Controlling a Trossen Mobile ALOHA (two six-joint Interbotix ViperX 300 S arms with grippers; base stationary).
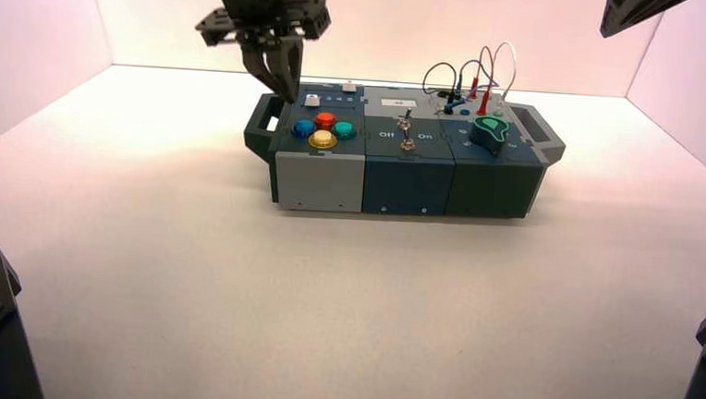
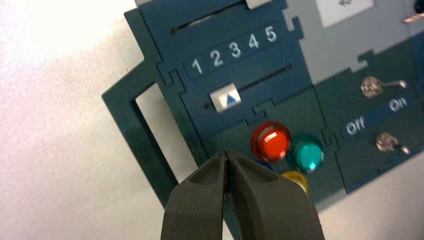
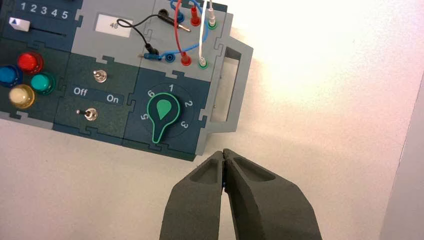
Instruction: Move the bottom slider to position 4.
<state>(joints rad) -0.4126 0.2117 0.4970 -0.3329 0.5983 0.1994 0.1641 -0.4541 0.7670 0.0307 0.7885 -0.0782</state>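
White tabletop (image 1: 141, 270); left gripper (image 2: 227, 156) fingers closed, empty.

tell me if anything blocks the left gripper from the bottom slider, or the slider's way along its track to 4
Nothing visible does. The left gripper, fingers shut, hovers over the box's left edge just short of the bottom slider, which sits near 1. Its slot toward 4 runs bare. The red button stands beside the track, not on it. The right gripper is off the box.
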